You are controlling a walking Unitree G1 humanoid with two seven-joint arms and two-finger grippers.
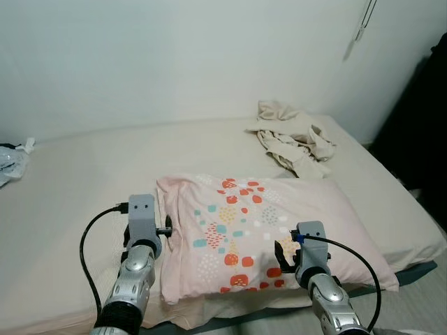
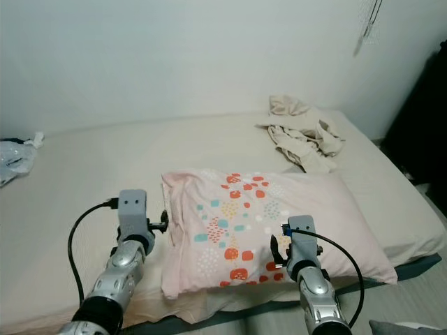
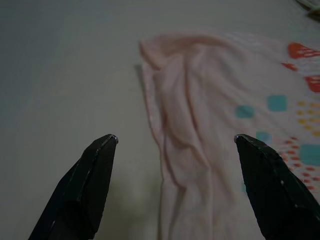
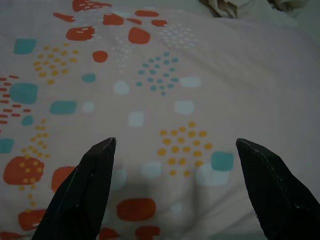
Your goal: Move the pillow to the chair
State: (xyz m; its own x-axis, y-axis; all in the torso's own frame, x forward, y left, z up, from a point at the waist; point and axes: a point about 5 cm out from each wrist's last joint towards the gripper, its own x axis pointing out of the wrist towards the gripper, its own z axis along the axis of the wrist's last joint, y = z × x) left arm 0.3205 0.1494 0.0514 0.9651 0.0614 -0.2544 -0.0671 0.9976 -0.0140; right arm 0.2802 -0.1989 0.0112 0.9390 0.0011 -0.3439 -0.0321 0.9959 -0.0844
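Both silver arms reach forward, side by side. The left gripper (image 3: 175,145) has its black fingers spread wide. The right gripper (image 4: 175,150) is likewise splayed apart.

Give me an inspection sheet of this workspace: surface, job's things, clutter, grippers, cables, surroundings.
Surface: bed with a beige sheet.
Job's things: pink patterned pillow lying flat near the bed's front edge; chair: nothing seen.
Clutter: crumpled beige cloth at the far right; plastic bag at the far left.
Grippers: left gripper at the pillow's left edge, jaws open; right gripper over the pillow's front, jaws open.
Cables: black cable looped by the left wrist; another by the right.
Surroundings: white wall; dark object on the right.
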